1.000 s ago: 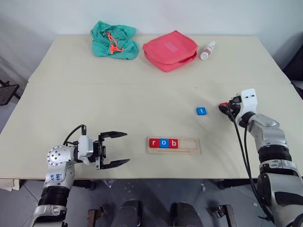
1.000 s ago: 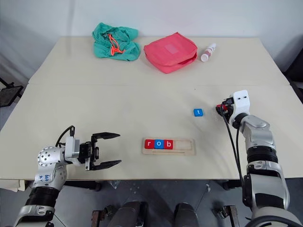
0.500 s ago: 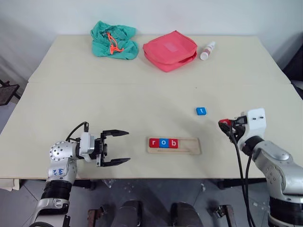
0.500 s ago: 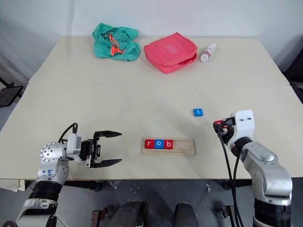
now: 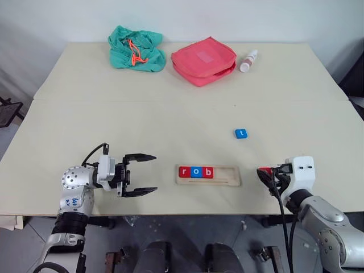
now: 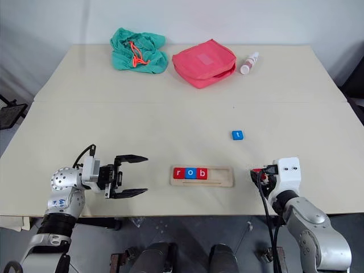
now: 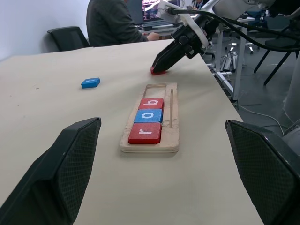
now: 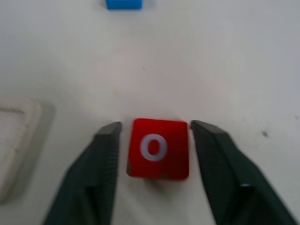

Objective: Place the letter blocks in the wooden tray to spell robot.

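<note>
I see the pale-wood tray point(image 5: 209, 174) near the bench's point(image 5: 170, 119) front edge, holding glossy flat tiles reading "r o b" point(image 5: 196, 172). A red "o" tile point(image 8: 159, 148) lies between my right end effector's point(image 8: 154, 154) parted fingers; the blue "t" tile point(image 5: 241, 133) lies apart. My left end effector point(image 5: 141, 174) gapes wide.

The pale-wood tray point(image 5: 208, 175) lies flat, holding red r point(image 5: 183, 172), blue o point(image 5: 195, 172) and red b point(image 5: 207, 172) at its left end. A blue t point(image 5: 241, 133) lies well apart; a red o point(image 8: 158, 148) sits just right of the tray.
</note>
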Robot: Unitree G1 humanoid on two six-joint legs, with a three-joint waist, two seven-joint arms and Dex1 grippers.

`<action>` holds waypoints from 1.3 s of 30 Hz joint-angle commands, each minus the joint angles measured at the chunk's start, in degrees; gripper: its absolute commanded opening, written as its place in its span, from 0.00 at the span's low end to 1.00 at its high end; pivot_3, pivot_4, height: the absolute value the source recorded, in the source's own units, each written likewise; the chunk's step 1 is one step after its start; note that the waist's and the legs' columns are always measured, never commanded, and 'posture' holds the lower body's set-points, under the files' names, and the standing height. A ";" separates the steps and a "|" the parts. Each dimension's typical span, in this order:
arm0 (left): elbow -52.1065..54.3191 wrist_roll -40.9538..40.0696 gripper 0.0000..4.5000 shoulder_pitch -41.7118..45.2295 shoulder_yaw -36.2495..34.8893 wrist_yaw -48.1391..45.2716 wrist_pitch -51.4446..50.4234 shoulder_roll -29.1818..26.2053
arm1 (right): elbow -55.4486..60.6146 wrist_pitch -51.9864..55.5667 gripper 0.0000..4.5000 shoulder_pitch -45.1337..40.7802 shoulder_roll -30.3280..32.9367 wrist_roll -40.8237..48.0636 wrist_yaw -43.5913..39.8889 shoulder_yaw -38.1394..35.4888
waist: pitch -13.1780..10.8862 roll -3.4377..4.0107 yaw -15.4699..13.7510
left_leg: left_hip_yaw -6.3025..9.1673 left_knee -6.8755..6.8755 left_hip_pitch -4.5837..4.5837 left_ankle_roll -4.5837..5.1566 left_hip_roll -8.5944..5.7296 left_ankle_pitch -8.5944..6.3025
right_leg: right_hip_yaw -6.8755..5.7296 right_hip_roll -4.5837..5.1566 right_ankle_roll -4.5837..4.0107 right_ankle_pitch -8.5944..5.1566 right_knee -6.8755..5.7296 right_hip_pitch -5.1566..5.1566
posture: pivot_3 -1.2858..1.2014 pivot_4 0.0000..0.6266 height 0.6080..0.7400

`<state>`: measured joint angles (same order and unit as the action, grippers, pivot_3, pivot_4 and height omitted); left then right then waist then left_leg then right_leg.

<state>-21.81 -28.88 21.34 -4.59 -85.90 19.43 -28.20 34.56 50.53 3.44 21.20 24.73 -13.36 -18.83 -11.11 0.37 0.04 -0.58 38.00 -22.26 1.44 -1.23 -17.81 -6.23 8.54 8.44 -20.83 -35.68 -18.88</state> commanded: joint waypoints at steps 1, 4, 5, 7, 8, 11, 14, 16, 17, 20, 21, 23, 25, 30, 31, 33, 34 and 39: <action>2.49 -0.81 1.00 -0.60 -0.59 -0.55 -0.23 -0.81 | 0.56 -2.39 0.84 0.07 0.19 0.34 -0.72 -0.49 | 0.00 0.00 -0.11 | 0.00 0.00 0.00 0.00 -0.01 0.00 | 0.01 0.00 0.00 0.00 0.00 0.00 | 0.52 0.24 1.00; 3.21 -0.85 1.00 -1.14 -0.68 -0.20 -0.46 -0.73 | -0.18 -3.71 0.99 -0.04 1.92 0.92 -2.72 -1.48 | 0.00 0.00 -0.04 | 0.01 0.01 0.00 0.00 -0.02 0.00 | 0.03 0.01 0.00 0.00 0.00 0.00 | 0.52 0.24 1.00; 3.36 -0.85 1.00 -1.27 -0.70 -0.12 -0.49 -0.70 | -0.49 -4.06 0.99 -0.13 2.69 1.10 -3.64 -1.80 | 0.00 0.00 -0.04 | 0.01 0.01 0.00 0.00 -0.02 0.00 | 0.02 0.00 0.00 0.00 0.00 0.00 | 0.52 0.24 1.00; 4.13 -0.93 1.00 -1.81 -0.77 0.33 -0.69 -0.54 | -2.02 -4.56 0.99 -0.87 6.52 1.87 -7.51 -2.93 | 0.00 0.00 -0.03 | 0.00 0.01 0.00 0.00 -0.02 0.00 | 0.02 0.00 0.00 0.00 0.00 0.00 | 0.52 0.24 1.00; 4.44 -0.97 1.00 -2.01 -0.80 0.51 -0.78 -0.46 | -2.66 -4.64 0.99 -1.13 8.04 2.17 -8.85 -3.24 | 0.00 0.00 -0.02 | -0.01 0.00 0.00 0.00 -0.02 0.00 | 0.03 0.00 0.00 0.00 0.01 0.00 | 0.52 0.24 1.00; 5.66 -0.92 1.00 -2.78 -0.66 1.34 -0.86 0.08 | -4.96 -5.86 0.99 -1.57 14.21 2.92 -15.21 -3.28 | 0.00 0.00 -0.18 | 0.01 0.01 0.00 0.01 -0.01 0.00 | 0.01 0.00 0.00 0.00 0.02 0.02 | 0.52 0.24 1.00; 7.51 -1.01 1.00 -3.88 -0.42 2.62 -1.12 0.77 | -8.18 -10.32 0.99 -1.23 22.90 1.69 -25.34 -0.98 | 0.00 0.00 -0.12 | -0.05 0.02 0.00 0.01 -0.01 0.00 | 0.02 0.01 0.00 0.00 0.06 0.04 | 0.52 0.24 1.00; 8.76 -1.03 1.00 -4.71 -0.27 3.31 -1.36 1.10 | -11.34 -14.47 0.99 -0.62 28.60 0.28 -32.45 1.03 | 0.00 -0.01 -0.12 | -0.05 0.01 0.01 0.02 0.00 0.00 | 0.00 0.01 0.00 0.00 0.12 0.08 | 0.52 0.24 1.00; 9.29 -1.06 1.00 -5.12 -0.27 3.68 -1.40 1.27 | -13.06 -16.96 0.99 -0.55 30.71 -0.43 -35.48 1.90 | 0.00 -0.01 -0.14 | -0.04 0.00 0.03 0.02 0.02 0.00 | -0.02 0.00 0.00 0.00 0.14 0.11 | 0.52 0.24 1.00; 10.77 -1.04 1.00 -6.25 -0.39 4.86 -1.50 1.60 | -21.12 -24.49 0.99 -4.36 35.86 -3.71 -42.91 5.84 | -0.01 -0.03 -0.14 | -0.02 0.03 0.04 0.02 0.02 0.00 | -0.06 0.00 0.00 0.00 0.22 0.21 | 0.52 0.24 1.00; 11.24 -1.05 1.00 -6.65 -0.45 5.27 -1.55 1.62 | -23.87 -26.24 0.99 -6.57 37.11 -4.56 -45.31 7.52 | -0.01 -0.02 -0.10 | -0.05 0.07 0.05 0.03 0.01 0.00 | -0.05 0.01 0.00 0.00 0.24 0.22 | 0.52 0.24 1.00; 12.09 -1.08 1.00 -7.39 -0.50 5.82 -1.61 1.56 | -28.10 -29.93 0.99 -10.09 38.41 -5.81 -49.53 10.25 | -0.01 -0.02 -0.03 | -0.07 0.08 0.05 0.05 0.02 0.01 | -0.06 0.02 0.00 0.00 0.29 0.24 | 0.52 0.24 1.00; 12.97 -0.96 1.00 -8.15 -0.62 6.55 -1.69 1.47 | -33.48 -35.42 0.99 -13.90 39.64 -9.00 -53.82 14.13 | -0.01 -0.02 -0.01 | -0.06 0.07 0.05 0.05 0.04 0.02 | -0.08 0.01 0.00 0.00 0.32 0.24 | 0.52 0.24 1.00; 15.12 -0.96 1.00 -10.06 -0.89 8.12 -1.85 1.10 | -43.57 -43.46 0.99 -21.47 40.04 -14.38 -60.28 20.49 | -0.02 -0.02 -0.21 | 0.02 0.07 0.02 0.05 0.02 0.01 | -0.16 0.03 0.00 0.00 0.35 0.27 | 0.52 0.24 1.00; 15.57 -1.00 1.00 -10.47 -0.93 8.38 -1.86 1.02 | -44.46 -43.59 0.99 -22.53 39.89 -14.67 -61.14 21.15 | -0.02 -0.02 -0.24 | 0.04 0.09 -0.02 0.05 0.01 0.02 | -0.18 0.04 0.00 0.00 0.36 0.25 | 0.52 0.24 1.00; 16.36 -1.01 1.00 -11.28 -1.09 9.08 -1.81 0.88 | -47.19 -45.28 0.99 -25.05 39.65 -16.35 -63.01 23.29 | -0.02 -0.02 -0.11 | 0.04 0.10 -0.02 0.05 0.02 0.01 | -0.22 0.04 0.00 0.00 0.35 0.26 | 0.52 0.24 1.00; 16.67 -0.96 1.00 -11.63 -1.14 9.46 -1.79 0.83 | -48.93 -46.49 0.99 -26.34 39.22 -17.46 -63.30 24.31 | -0.02 -0.02 -0.08 | 0.03 0.10 -0.02 0.05 0.03 0.01 | -0.22 0.03 0.00 0.00 0.38 0.26 | 0.52 0.24 1.00; 18.22 -1.00 1.00 -13.04 -1.05 10.67 -1.82 0.66 | -51.67 -46.91 0.79 -28.85 38.01 -19.27 -63.49 25.93 | -0.01 -0.03 -0.10 | 0.06 0.12 -0.01 0.04 0.05 0.01 | -0.24 0.03 0.00 0.00 0.38 0.29 | 0.52 0.24 1.00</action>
<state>-6.07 -29.04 8.75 -4.75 -75.69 17.41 -27.04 -16.32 3.74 -24.99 59.58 6.77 -77.11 6.77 -11.12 0.34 -0.05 -0.52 38.13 -22.27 1.47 -1.18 -17.79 -6.48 8.57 8.44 -20.83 -35.28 -18.57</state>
